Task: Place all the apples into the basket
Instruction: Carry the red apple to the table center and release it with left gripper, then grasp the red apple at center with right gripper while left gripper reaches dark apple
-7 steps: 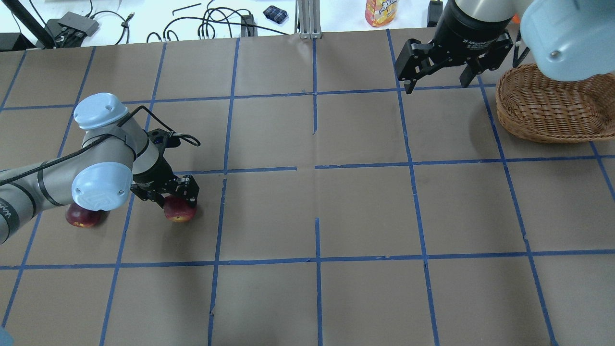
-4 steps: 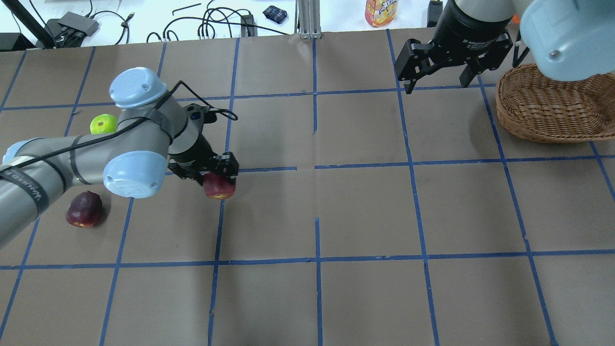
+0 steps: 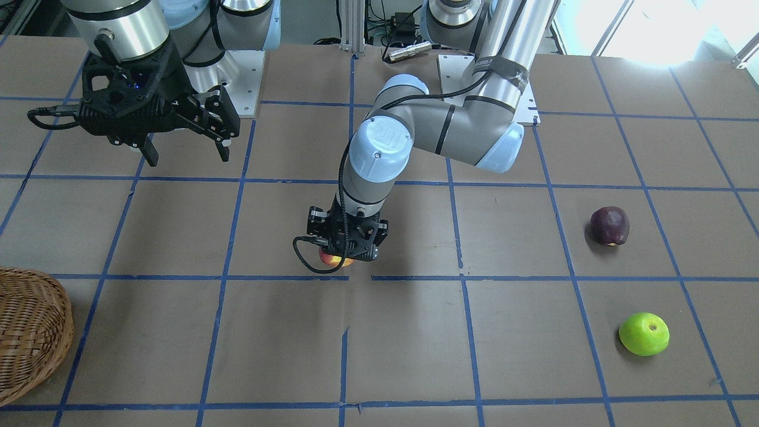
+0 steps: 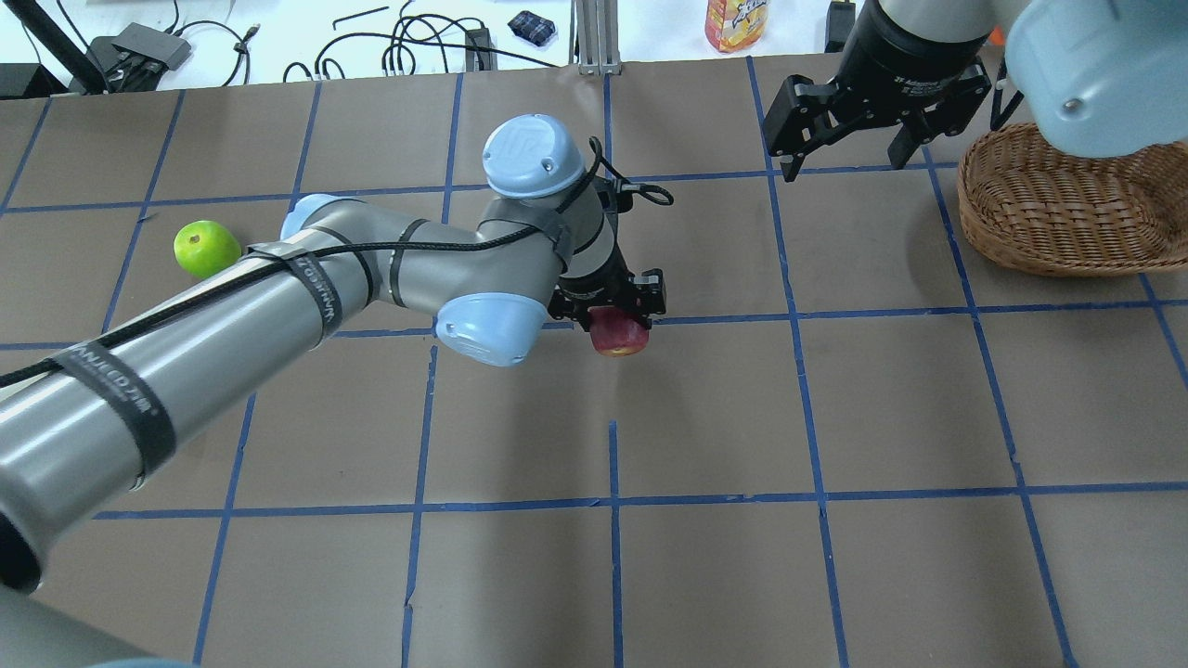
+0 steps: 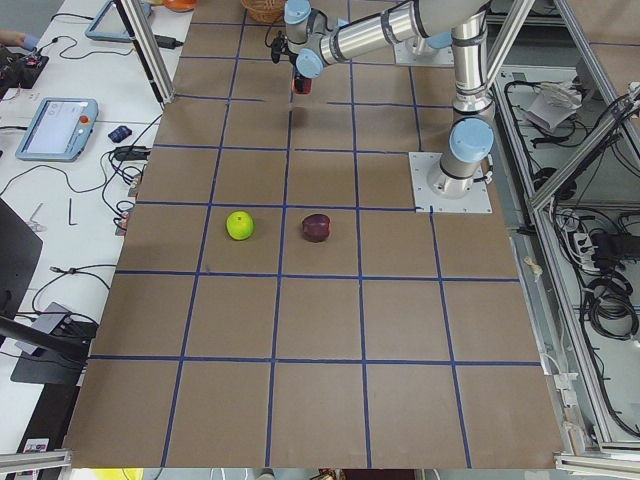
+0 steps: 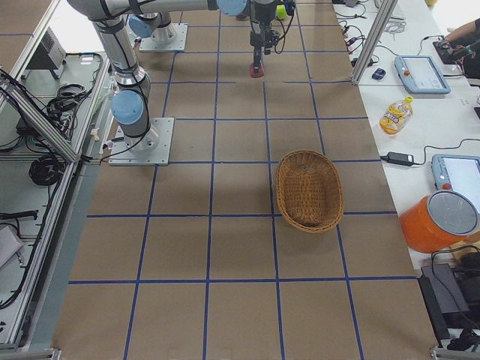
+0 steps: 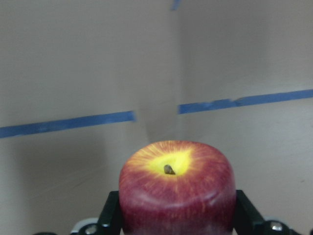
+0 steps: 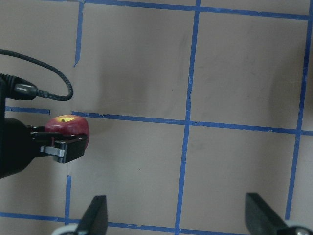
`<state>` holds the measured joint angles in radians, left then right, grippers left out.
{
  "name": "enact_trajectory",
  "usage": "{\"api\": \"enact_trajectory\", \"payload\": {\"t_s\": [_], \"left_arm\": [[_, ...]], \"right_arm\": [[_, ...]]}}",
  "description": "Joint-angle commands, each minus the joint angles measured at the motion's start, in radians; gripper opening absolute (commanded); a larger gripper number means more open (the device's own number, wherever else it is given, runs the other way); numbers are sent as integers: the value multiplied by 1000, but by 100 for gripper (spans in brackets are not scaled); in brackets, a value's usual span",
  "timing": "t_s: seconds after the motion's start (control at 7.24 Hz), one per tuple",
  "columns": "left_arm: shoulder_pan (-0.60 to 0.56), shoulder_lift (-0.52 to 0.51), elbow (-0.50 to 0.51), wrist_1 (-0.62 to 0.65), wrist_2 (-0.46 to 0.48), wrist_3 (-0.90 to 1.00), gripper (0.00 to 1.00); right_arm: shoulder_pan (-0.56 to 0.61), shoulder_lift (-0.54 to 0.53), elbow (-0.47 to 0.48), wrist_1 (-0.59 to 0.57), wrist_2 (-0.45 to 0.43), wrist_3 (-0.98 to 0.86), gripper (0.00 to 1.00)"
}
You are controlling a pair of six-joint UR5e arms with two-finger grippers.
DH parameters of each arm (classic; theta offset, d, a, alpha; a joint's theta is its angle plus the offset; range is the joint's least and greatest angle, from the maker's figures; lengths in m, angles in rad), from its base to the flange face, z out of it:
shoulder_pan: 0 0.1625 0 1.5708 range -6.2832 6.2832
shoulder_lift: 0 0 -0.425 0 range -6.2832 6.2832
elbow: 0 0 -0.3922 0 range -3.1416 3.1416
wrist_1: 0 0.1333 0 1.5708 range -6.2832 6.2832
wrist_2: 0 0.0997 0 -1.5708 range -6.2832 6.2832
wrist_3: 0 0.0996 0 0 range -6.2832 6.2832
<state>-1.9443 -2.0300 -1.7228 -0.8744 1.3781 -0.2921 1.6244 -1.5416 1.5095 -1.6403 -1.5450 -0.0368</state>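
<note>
Far left, overhead view: the green apple (image 4: pixel 206 249) sat on the table (image 4: pixel 705 417), just beside my left arm (image 4: pixel 186 362) and not touching it. The dark maroon apple (image 3: pixel 609 225) lay on the table near the green one, with a gap between them. My arm hid it from overhead, but the front and left-side cameras showed it.

Centre: my left claw (image 4: pixel 616 323) pointed down, its fingers (image 7: pixel 111 215) clamped on the red apple (image 4: pixel 624 340), one black finger against each flank. The wrist camera showed the apple's yellow patch and stem end facing the camera. The apple hung over a blue tape line (image 4: pixel 724 318) near the middle of the table, well apart from the other two apples and from the basket.

Right of centre: my right claw (image 4: pixel 843 162) hung above the table. Its fingers (image 8: pixel 95 215) were spread wide and gripped nothing.

Far right: the basket (image 4: pixel 1039 237) stood on the table just beside the right claw, partly covered in the overhead view by a joint of my right arm (image 4: pixel 1095 74).
</note>
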Motion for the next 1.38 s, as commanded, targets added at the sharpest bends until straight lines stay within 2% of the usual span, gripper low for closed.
{"api": "enact_trajectory", "payload": {"t_s": [0.0,0.14,0.28,0.41,0.55,0.83,1.1,1.24], "left_arm": [[-24,-87,12,120,-2,-41,100],[-22,-84,23,115,2,-38,100],[7,-35,31,62,12,-16,100],[112,35,75,-63,6,10,100],[234,89,98,-213,13,150,100],[442,166,89,-357,102,441,100],[638,203,23,-374,189,752,100],[742,220,-16,-368,193,886,100]], "right_arm": [[0,0,0,-1,0,0,100],[0,0,0,0,-1,-2,100],[0,0,0,0,-1,-2,100],[0,1,0,0,-1,-3,100],[0,8,0,-10,-1,-5,100],[17,47,18,-18,14,6,100],[113,150,95,-236,40,31,100],[158,209,142,-333,46,73,100]]}}
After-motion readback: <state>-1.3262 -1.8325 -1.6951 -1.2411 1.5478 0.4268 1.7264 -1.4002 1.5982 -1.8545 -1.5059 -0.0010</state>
